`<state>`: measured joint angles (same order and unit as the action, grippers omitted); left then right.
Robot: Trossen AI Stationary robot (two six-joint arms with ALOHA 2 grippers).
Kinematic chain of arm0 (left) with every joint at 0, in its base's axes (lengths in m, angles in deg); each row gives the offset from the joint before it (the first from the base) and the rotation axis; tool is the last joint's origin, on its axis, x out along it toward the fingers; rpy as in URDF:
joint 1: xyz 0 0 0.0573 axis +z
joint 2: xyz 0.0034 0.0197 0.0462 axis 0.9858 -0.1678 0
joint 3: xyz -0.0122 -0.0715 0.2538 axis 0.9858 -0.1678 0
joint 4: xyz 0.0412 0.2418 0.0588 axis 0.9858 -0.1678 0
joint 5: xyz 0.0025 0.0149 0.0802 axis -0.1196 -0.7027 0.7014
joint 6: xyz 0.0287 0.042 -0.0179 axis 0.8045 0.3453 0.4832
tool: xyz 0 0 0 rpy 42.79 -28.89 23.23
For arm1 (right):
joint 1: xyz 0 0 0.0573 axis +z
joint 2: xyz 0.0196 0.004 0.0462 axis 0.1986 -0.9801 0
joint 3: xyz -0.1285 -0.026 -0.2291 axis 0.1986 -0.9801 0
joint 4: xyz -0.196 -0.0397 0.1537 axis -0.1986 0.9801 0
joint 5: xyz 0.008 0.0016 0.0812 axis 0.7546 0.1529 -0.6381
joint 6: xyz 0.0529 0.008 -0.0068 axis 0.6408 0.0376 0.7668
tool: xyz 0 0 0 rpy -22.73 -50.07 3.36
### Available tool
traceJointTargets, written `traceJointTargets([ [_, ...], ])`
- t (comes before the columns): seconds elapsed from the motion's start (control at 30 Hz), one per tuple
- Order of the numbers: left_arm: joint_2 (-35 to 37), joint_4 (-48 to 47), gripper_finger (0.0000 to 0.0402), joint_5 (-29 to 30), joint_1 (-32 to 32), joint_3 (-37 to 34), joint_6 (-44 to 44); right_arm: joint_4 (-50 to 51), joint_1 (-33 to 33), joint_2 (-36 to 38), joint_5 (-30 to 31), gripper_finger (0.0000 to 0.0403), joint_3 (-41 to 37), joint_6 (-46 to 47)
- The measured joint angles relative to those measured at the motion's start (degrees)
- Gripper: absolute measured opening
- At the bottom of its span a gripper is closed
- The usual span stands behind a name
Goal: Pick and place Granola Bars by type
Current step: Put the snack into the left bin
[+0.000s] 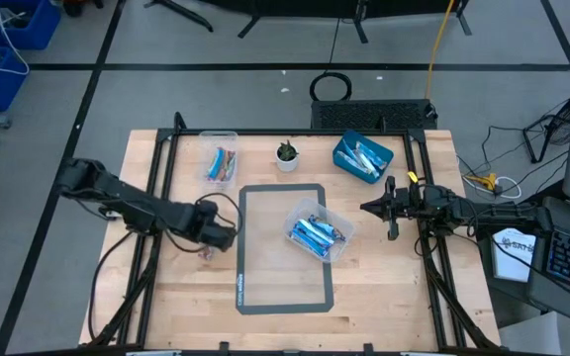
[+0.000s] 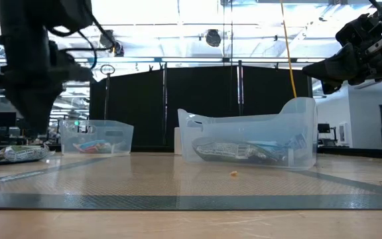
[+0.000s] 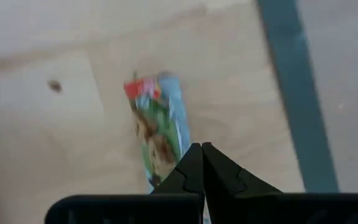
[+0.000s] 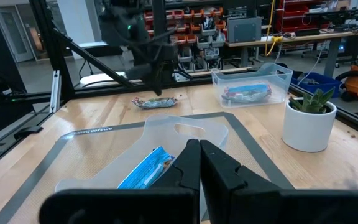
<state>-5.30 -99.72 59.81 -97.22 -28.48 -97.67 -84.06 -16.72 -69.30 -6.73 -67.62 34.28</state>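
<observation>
Fingers of the left gripper point(image 3: 202, 163) are shut above 1 bar point(image 3: 159, 127) lying on the table point(image 1: 384, 267) beside the mat point(image 1: 248, 247), so it should open and grip the bar before carrying to the matching tub point(image 1: 220, 158), while the right gripper point(image 1: 368, 208) waits shut.

The near end of the granola bar point(image 3: 159, 134) on the bare wood is hidden behind the left gripper point(image 3: 202, 163), whose closed fingers cover it; its wrapper print is too blurred to read; in the low view the arm blocks part of that bar point(image 2: 15, 153); the blue bin's point(image 1: 362, 158) contents are too small to count.
</observation>
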Motion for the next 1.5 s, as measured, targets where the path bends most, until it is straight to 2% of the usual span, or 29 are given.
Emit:
traceJointTargets([
  [0.17,-5.2,-0.87,0.0004,-4.52,-0.26,0.02,-4.57,0.0,0.01,0.02,-0.02,0.0,0.01,0.0],
  [0.47,-6.88,-1.34,0.0012,-3.9,0.83,0.0,-3.21,0.0,0.0,0.0,-0.01,0.0,0.01,0.0],
  [0.63,-6.84,0.23,0.0064,-3.85,0.72,0.02,0.26,0.0,-0.01,0.0,0.0,0.0,0.0,0.0],
  [0.77,-6.84,0.33,0.0113,-5.71,0.9,0.0,-1.27,0.0,0.01,0.0,-0.02,0.0,0.01,0.0],
  [0.9,-6.84,0.13,0.0143,-8.49,0.9,0.0,-4.18,0.02,-0.01,0.0,0.0,0.0,-0.01,0.0],
  [1.13,-6.84,-0.63,0.0149,-9.99,0.9,0.75,-5.04,0.0,0.0,0.0,-0.01,0.0,-0.01,0.0],
  [1.37,-6.82,-9.33,0.0149,-7.35,0.9,7.67,-5.63,0.0,-0.01,0.0,-0.01,0.0,-0.01,0.0],
  [1.5,-6.82,-11.59,0.0149,-7.46,0.9,8.39,-6.2,0.0,0.01,0.0,0.0,0.0,-0.01,0.0],
])
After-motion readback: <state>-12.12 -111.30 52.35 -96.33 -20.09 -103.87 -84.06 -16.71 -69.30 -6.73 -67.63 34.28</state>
